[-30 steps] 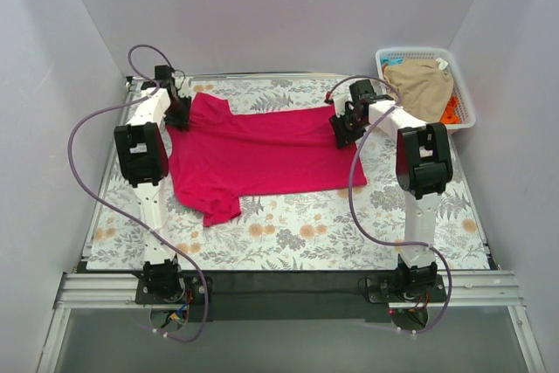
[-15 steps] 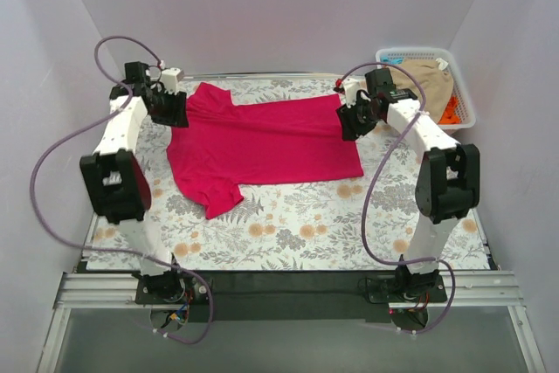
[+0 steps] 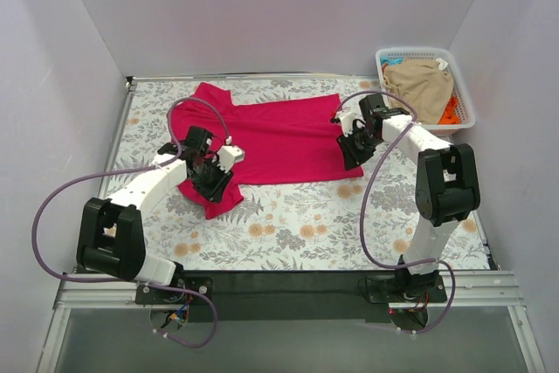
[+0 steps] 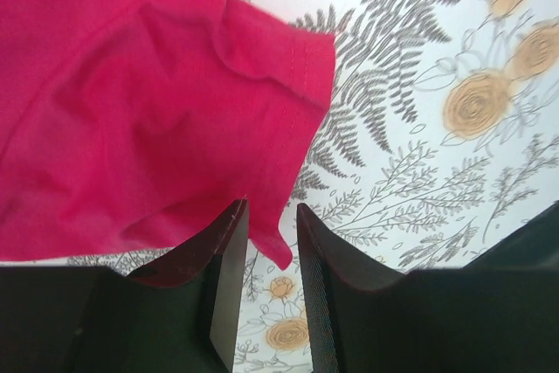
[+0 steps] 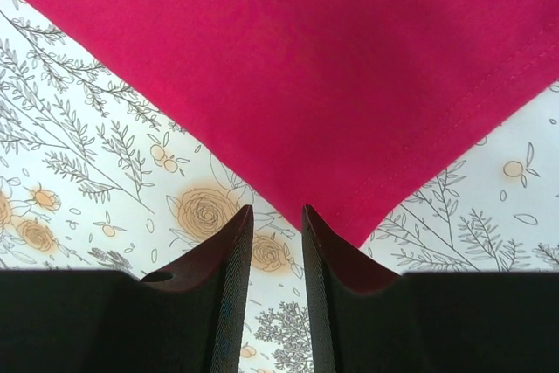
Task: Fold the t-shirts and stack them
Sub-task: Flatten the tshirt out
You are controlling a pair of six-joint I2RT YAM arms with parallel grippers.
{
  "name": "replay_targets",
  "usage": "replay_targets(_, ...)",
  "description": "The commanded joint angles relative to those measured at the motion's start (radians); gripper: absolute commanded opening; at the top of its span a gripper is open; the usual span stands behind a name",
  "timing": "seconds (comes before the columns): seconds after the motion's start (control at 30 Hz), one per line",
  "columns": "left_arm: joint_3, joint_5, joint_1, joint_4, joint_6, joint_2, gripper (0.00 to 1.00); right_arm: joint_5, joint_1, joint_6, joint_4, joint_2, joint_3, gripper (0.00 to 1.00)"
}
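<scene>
The crimson-pink t-shirt point(image 3: 266, 141) lies spread flat on the floral table. My left gripper point(image 3: 213, 184) hovers over its near-left sleeve. In the left wrist view the gripper point(image 4: 271, 207) is open, and the sleeve's corner tip point(image 4: 278, 251) lies in the narrow gap between the jaws. My right gripper point(image 3: 350, 154) is at the shirt's near-right hem corner. In the right wrist view the gripper point(image 5: 277, 209) is open, and the hem corner point(image 5: 356, 229) lies just off its right finger. A tan-beige t-shirt point(image 3: 423, 85) and an orange one point(image 3: 450, 112) lie in the basket.
The white lattice basket point(image 3: 467, 96) stands at the far right, on the floral mat. White walls close in the back and both sides. The floral table surface point(image 3: 306, 229) shows in front of the shirt.
My left arm has swung from the shirt's far-left shoulder down to its near-left sleeve. My right gripper has come nearer, to the near-right hem corner. The shirt sits slightly farther back.
</scene>
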Motion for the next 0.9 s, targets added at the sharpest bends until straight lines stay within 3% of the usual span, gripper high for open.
replay_targets(0.0, -0.028, -0.106, -0.009, 0.057, -0.004, -0.021, 0.29, -0.005, 0.017, -0.008, 0.028, 0.027, -0.004, 0.31)
replay_targets(0.3, -0.231, -0.211, -0.038, -0.029, 0.075, -0.053, 0.26, 0.068, 0.040, -0.047, 0.068, 0.052, -0.142, 0.29)
replay_targets(0.47, -0.274, -0.185, -0.038, -0.090, 0.083, -0.093, 0.26, 0.082, 0.044, -0.066, 0.058, 0.008, -0.225, 0.25)
replay_targets(0.7, -0.260, -0.096, -0.040, -0.320, 0.167, -0.262, 0.28, 0.035, 0.048, -0.156, -0.105, -0.239, -0.339, 0.19)
replay_targets(0.87, -0.161, 0.004, -0.040, -0.464, 0.238, -0.371, 0.33, -0.044, 0.052, -0.242, -0.276, -0.368, -0.339, 0.23)
